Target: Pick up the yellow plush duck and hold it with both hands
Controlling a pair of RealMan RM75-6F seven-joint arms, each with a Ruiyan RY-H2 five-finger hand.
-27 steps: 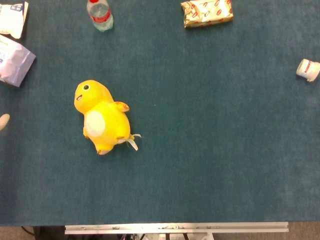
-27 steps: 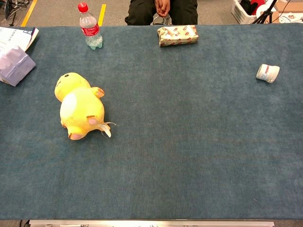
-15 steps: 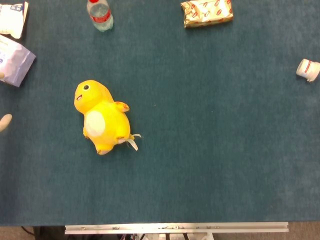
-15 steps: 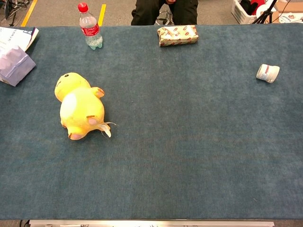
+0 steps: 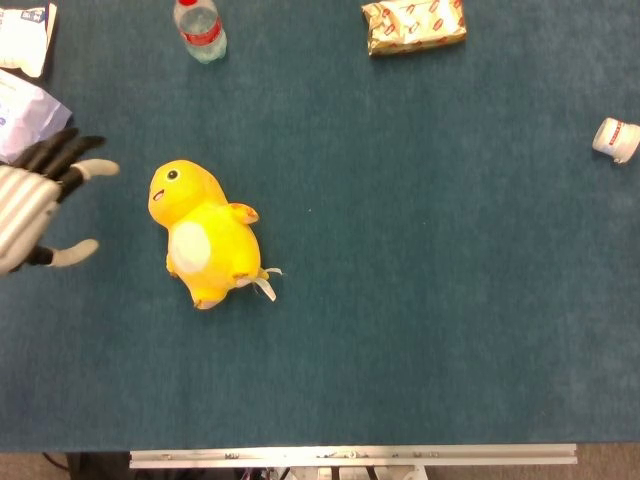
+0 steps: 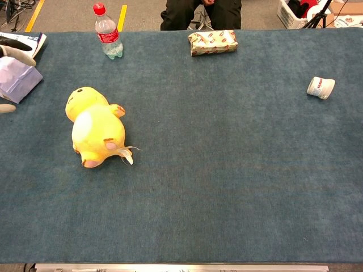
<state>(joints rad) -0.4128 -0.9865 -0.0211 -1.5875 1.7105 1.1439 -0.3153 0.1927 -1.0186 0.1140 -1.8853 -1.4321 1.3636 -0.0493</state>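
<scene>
Duck plush, matt; table felt-like cloth.

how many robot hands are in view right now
1. Only the left robot hand shows, at the table's left edge, open and apart from the yellow plush duck. The right robot hand appears in neither view.

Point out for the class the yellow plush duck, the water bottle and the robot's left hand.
yellow plush duck [image 5: 205,240]: head view, on its belly.
water bottle [image 6: 106,35]: chest view, on its red label.
left hand [image 5: 28,205]: head view, on its striped back.
</scene>
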